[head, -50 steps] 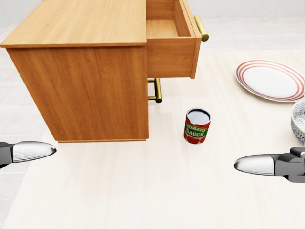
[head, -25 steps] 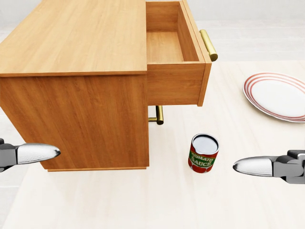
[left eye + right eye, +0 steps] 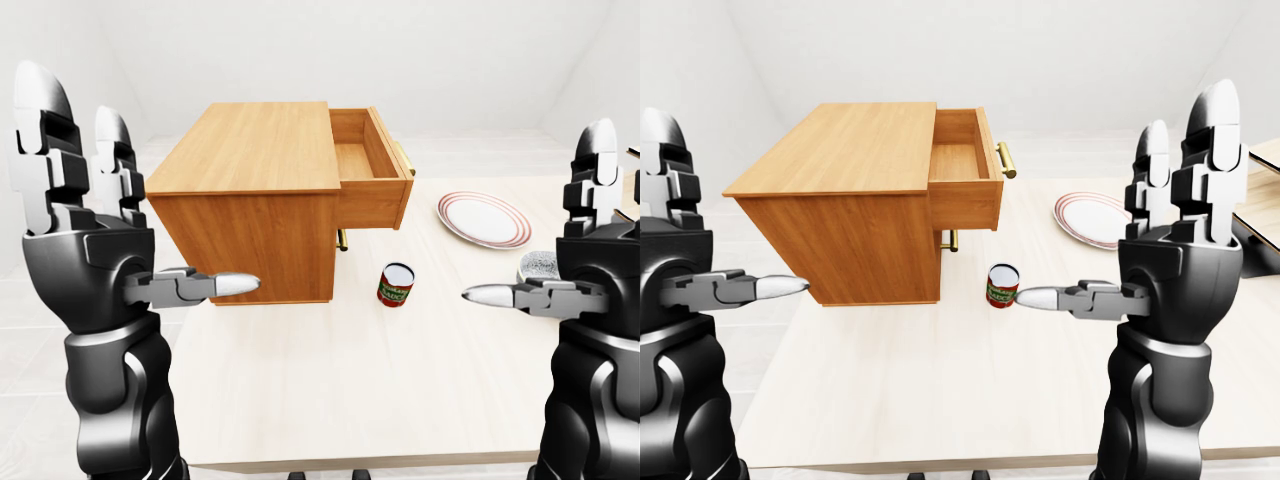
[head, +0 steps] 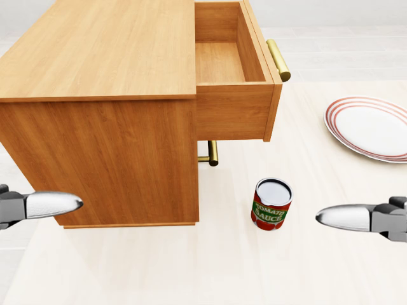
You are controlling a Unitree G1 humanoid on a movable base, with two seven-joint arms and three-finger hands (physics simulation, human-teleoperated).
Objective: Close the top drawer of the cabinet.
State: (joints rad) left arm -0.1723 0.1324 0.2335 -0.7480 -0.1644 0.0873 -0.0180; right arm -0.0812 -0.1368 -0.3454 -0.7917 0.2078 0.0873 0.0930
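A wooden cabinet (image 4: 102,108) stands on the table at the upper left of the head view. Its top drawer (image 4: 232,76) is pulled out to the right, empty, with a brass bar handle (image 4: 278,60) on its face. A second brass handle (image 4: 212,153) shows on the lower drawer below. My left hand (image 3: 85,225) is open with fingers upright at the left of the left-eye view, near the cabinet's side. My right hand (image 3: 1175,235) is open with fingers upright, to the right of the can and apart from the drawer.
A tomato sauce can (image 4: 272,203) stands upright on the table below the open drawer. A white plate with red rings (image 4: 372,127) lies at the right. A patterned bowl (image 3: 540,266) sits beside my right hand. The table's near edge (image 3: 350,462) is low in the eye views.
The view shifted between 1.0 s and 0.5 s ago, so the cabinet and can moved down in the picture. Since then both hands stayed at about the same height; the drawer stays open.
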